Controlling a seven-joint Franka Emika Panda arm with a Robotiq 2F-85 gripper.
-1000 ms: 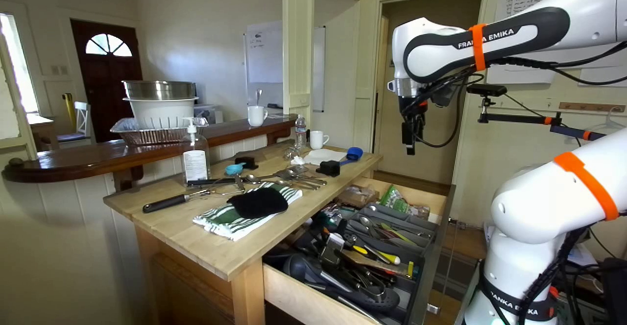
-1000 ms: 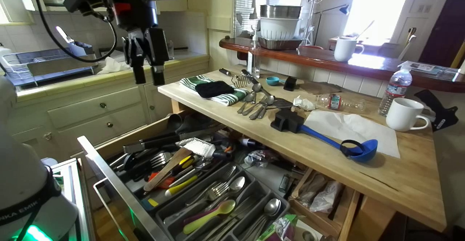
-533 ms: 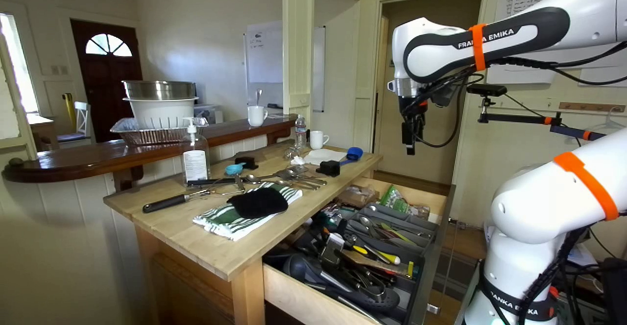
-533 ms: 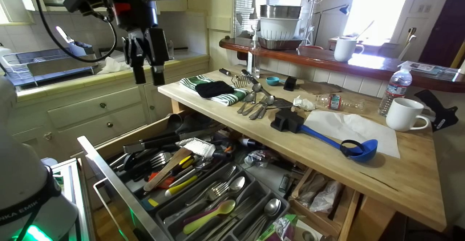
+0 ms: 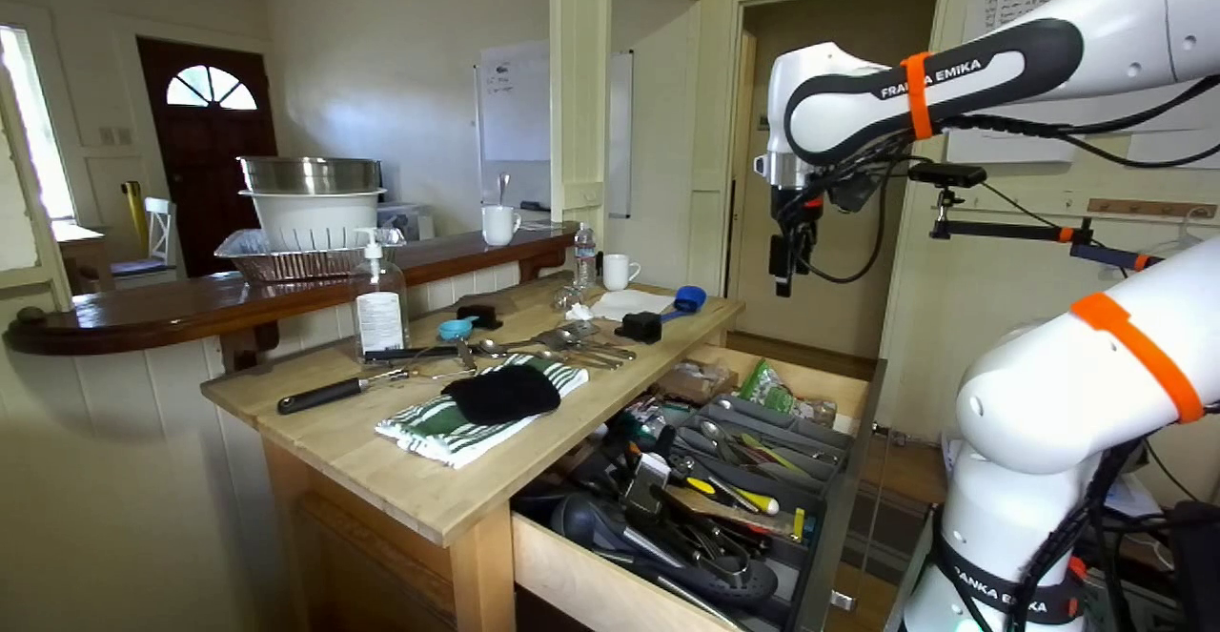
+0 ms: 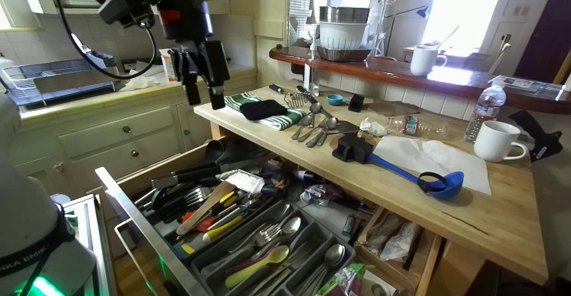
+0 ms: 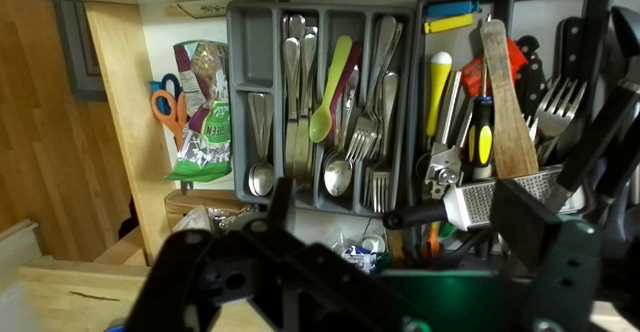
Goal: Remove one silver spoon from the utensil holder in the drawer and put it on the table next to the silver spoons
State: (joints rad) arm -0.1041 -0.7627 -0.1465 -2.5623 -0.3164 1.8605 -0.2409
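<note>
The grey utensil holder (image 7: 252,46) sits in the open drawer (image 7: 127,96). Its narrow end compartment holds a small stack of silver spoons (image 7: 262,178), also visible in an exterior view (image 6: 334,255). A larger silver spoon (image 7: 338,176) lies in a middle compartment beside a green and a maroon spoon. Several silver spoons (image 6: 329,123) lie on the table (image 6: 392,198) near the striped towel. My gripper (image 7: 400,207) is open and empty. It hangs fingers down, high above the drawer in both exterior views (image 5: 782,287) (image 6: 205,99), touching nothing.
A second tray section holds a grater (image 7: 487,204), wooden spatula (image 7: 507,101) and dark-handled tools. A green bag (image 7: 205,121) lies beside the holder. On the table are a towel (image 6: 290,118), blue ladle (image 6: 450,186), white mug (image 6: 495,139), bottle (image 6: 482,113) and black blocks (image 6: 352,148).
The arm stayed still between the earlier frames, then my gripper shifted a little, rightward in one exterior picture and slightly left in another. It stays open. The drawer and cutlery have not moved.
</note>
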